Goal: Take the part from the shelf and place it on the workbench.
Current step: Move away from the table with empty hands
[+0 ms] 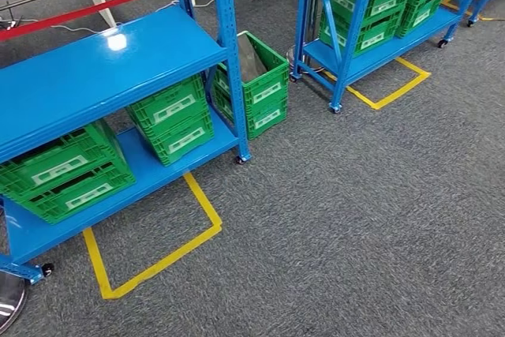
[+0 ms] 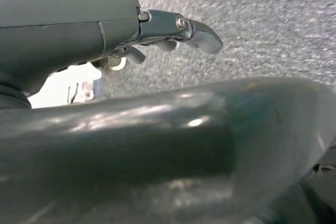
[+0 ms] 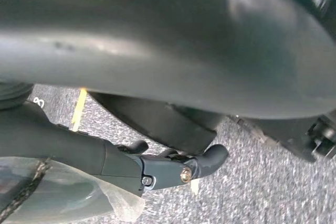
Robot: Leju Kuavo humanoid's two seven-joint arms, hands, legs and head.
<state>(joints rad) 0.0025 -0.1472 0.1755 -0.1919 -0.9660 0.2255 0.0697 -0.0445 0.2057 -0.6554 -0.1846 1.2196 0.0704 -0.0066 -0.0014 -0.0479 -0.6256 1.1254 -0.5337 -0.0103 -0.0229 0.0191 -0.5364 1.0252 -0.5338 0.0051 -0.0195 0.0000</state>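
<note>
Risk to check here, as I see it, is a dropped part. In the right wrist view the right hand [image 3: 174,169] hangs over grey carpet with something clear and bag-like [image 3: 75,198] back along the wrist, and the fingers are loosely curled, though I can't tell whether that thing is the part, or whether the hand has a hold on anything and how firm, so I can't say if walking could shake something loose. The left hand [image 2: 174,32] has fingers loosely apart, holding nothing. The head view gives what the wrists don't: blue shelves [image 1: 89,76] with green crates [image 1: 173,116], no workbench.
</note>
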